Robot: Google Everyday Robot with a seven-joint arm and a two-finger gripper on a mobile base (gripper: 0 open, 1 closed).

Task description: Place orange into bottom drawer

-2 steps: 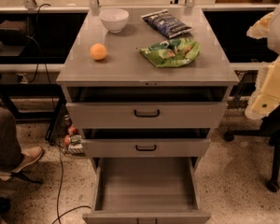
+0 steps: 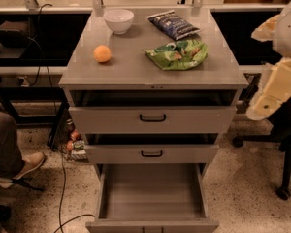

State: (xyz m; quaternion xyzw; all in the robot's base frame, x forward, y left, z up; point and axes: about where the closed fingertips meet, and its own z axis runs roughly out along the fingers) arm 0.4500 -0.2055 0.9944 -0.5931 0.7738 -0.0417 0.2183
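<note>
Speckled terrazzo floor [image 2: 242, 198]; dark shelving [image 2: 29, 42] behind; black cable [image 2: 62, 188] left; black wheeled chair base [image 2: 283, 178] right, below the cream gripper [image 2: 264, 106].

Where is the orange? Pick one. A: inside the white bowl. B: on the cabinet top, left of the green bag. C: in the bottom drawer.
B: the orange rests on the cabinet top, left of the green bag; the gripper hangs off to the right.

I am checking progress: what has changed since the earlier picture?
The end effector, at the right edge beside the cabinet, edged slightly left; it grasped nothing. The orange on top, the bowl, the blue bag, the green bag and the open bottom drawer stayed put.
</note>
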